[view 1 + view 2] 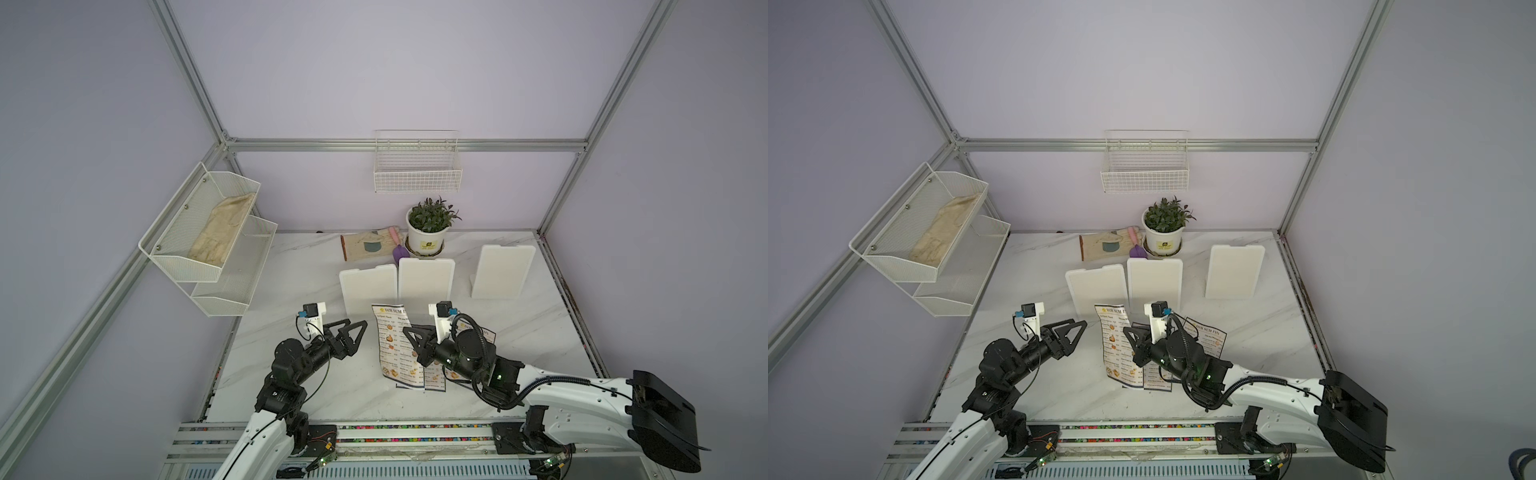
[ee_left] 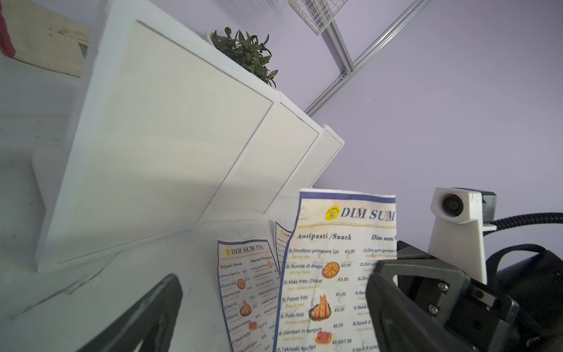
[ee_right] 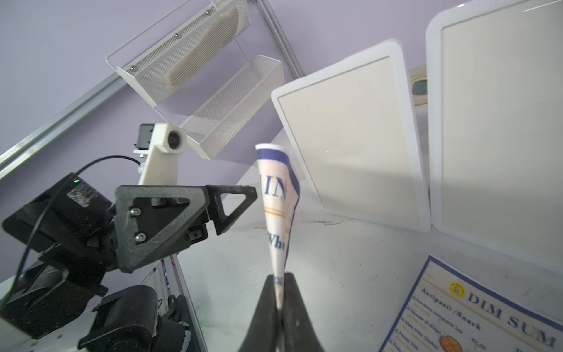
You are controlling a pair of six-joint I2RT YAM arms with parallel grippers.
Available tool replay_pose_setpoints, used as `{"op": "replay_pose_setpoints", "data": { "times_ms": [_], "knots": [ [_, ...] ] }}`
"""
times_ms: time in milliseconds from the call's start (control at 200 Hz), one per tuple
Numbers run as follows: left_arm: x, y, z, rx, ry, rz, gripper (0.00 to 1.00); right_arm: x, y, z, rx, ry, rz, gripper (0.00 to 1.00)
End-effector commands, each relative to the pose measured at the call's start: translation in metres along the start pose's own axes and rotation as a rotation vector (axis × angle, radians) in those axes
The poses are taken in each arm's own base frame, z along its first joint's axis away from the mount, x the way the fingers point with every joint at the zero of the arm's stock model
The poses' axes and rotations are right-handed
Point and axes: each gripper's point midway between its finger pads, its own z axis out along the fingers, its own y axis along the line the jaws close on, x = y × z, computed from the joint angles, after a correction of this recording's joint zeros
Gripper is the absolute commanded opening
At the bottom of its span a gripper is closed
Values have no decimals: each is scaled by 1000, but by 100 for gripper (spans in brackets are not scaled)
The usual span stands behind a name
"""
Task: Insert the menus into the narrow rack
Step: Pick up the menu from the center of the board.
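My right gripper is shut on the edge of one menu and holds the sheet upright and curled above the table. Two more menus lie flat on the marble: one under the held sheet, one partly beneath the right arm. My left gripper is open just left of the held menu, touching nothing. A two-tier mesh rack hangs on the left wall and a wire basket on the back wall. I cannot tell which of them is the narrow rack.
Three white boards stand leaning behind the menus. A potted plant, a beige glove and a purple trowel sit at the back. A folded cloth fills the mesh rack's upper tier.
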Motion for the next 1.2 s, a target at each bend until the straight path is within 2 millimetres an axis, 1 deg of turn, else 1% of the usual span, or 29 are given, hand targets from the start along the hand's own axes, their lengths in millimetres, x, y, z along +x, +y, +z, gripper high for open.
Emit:
{"op": "replay_pose_setpoints", "data": {
  "times_ms": [0,180,370,550,740,865,975,1060,1100,1195],
  "knots": [
    [0,-18,2,104,16,53,94,-17,28,0,-128,-61,-45,8],
    [1,-23,6,140,35,53,89,-18,35,12,-152,-69,-74,8],
    [2,-23,6,142,39,52,77,-19,35,24,-142,-74,-89,8],
    [0,-23,6,142,33,54,71,-20,37,26,-149,-82,-90,7],
    [-1,-23,7,144,25,55,67,-22,38,26,-156,-87,-84,7],
    [-2,-27,7,165,21,56,64,-22,43,29,-180,-85,-76,7],
    [-4,-31,7,188,15,58,57,-20,44,37,-178,-77,-71,7],
    [-5,-34,6,200,13,62,46,-22,44,40,-173,-79,-71,7],
    [-5,-35,6,203,12,65,39,-23,45,41,-172,-82,-71,7],
    [-7,-34,5,194,7,65,27,-23,41,42,-150,-82,-70,7]
  ]
}}
